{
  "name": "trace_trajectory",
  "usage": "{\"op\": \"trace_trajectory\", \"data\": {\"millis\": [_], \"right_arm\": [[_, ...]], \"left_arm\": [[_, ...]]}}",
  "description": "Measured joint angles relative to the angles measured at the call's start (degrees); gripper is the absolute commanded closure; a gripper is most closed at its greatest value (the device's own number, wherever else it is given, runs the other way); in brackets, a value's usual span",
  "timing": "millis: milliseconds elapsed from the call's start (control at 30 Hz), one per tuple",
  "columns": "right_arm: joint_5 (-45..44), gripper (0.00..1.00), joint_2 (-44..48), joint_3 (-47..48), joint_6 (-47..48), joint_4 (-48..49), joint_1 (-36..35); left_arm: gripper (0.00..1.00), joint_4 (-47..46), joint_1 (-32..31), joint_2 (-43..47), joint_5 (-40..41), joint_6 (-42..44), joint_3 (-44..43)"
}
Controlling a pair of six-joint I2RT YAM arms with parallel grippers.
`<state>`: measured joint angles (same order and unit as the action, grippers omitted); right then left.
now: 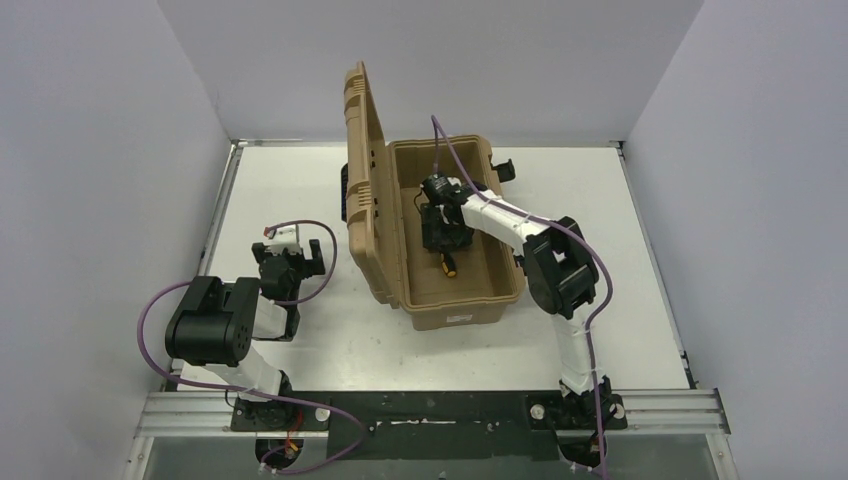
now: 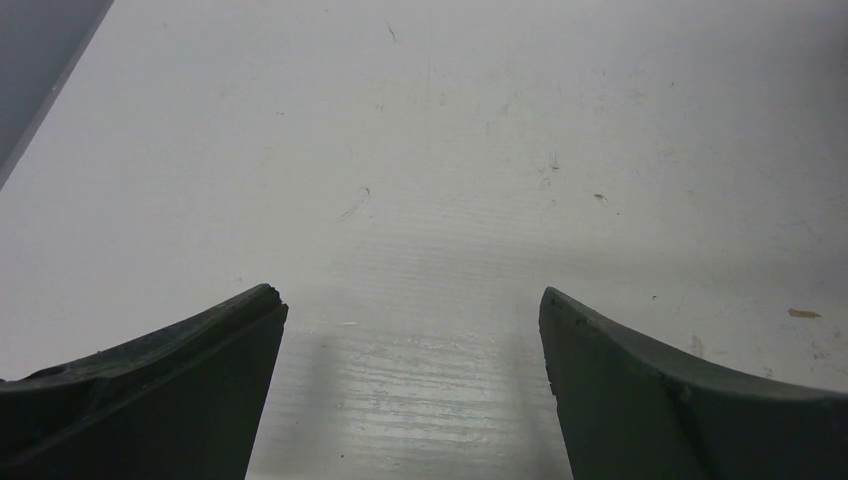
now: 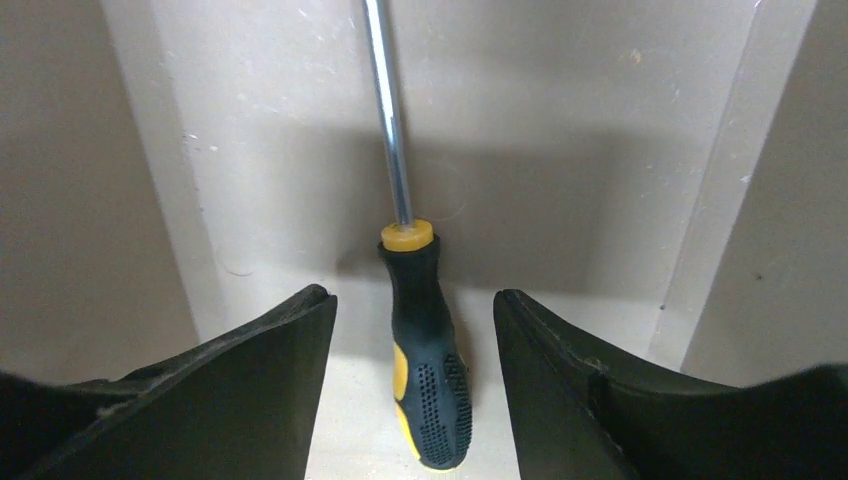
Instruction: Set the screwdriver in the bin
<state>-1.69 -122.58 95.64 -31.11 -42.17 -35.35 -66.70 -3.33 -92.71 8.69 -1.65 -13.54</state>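
White right arm [image 1: 510,222] stretched into bin [image 1: 470,303], claw [image 3: 412,300] spread over screwdriver [image 3: 428,400]

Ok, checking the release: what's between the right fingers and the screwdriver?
Only bare bin floor on both sides of the screwdriver, in the right wrist view.

Left gripper [image 2: 412,300] spread, low; right gripper [image 3: 412,298] spread (outstretched)
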Motion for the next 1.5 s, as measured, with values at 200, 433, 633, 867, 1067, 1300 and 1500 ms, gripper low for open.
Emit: {"op": "trace_trajectory", "data": {"millis": [200, 433, 633, 867, 1067, 1300, 1500], "right_arm": [[-0.04, 0.05, 0.04, 8.15, 1.18, -3.63, 0.0], [-0.44, 0.0, 4.9, 14.49, 6.69, -5.01, 0.55], [-1.16, 0.0, 19.26, 8.92, 11.96, -0.04, 5.2], [-6.78, 0.0, 42.84, -13.97, 15.89, 14.1, 19.1], [-5.75, 0.0, 53.27, -40.22, 19.71, 27.78, 29.94], [-0.68, 0.0, 57.92, -65.79, 20.39, 43.23, 38.8], [2.38, 0.0, 59.12, -73.99, 20.5, 52.22, 39.1]], "left_arm": [[0.03, 0.0, 0.0, 0.0, 0.0, 0.0, 0.0], [0.03, 0.0, 0.0, 0.0, 0.0, 0.02, 0.0], [0.03, 0.0, 0.0, 0.0, 0.02, 0.0, 0.0], [0.03, 0.02, 0.0, 0.0, 0.0, 0.0, 0.0], [0.03, 0.0, 0.0, 0.0, 0.0, 0.0, 0.0], [0.03, 0.0, 0.0, 0.0, 0.02, 0.0, 0.0], [0.03, 0.0, 0.0, 0.0, 0.02, 0.0, 0.0]]}}
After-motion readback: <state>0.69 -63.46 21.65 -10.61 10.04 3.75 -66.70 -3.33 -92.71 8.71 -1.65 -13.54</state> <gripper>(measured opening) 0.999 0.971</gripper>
